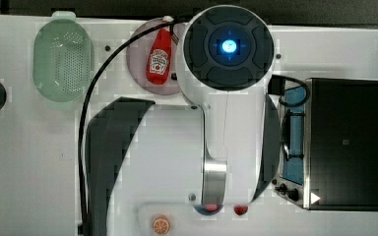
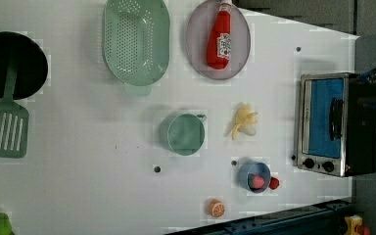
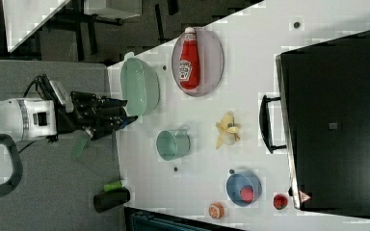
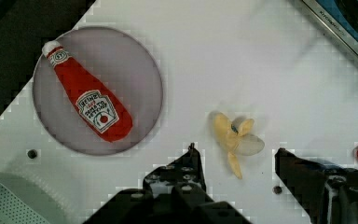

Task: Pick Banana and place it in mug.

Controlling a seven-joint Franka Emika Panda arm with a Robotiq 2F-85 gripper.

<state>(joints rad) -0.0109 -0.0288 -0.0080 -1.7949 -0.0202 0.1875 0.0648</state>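
Spread gripper point(image 4: 235, 163) hovers above the banana point(image 4: 235, 137), reach under way; descent and pinch come next, then the mug point(image 2: 182, 134).

This is a robot lab with a play kitchen: a white surface point(image 2: 78, 161) with bolt holes holds a toy oven point(image 2: 335, 125), ketchup bottle point(image 2: 219, 36) and colander point(image 2: 136, 39).

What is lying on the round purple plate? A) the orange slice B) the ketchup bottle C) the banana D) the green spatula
B: the red ketchup bottle lies flat on the purple plate, while the peeled banana sits on the bare white table beside the mint-green mug.
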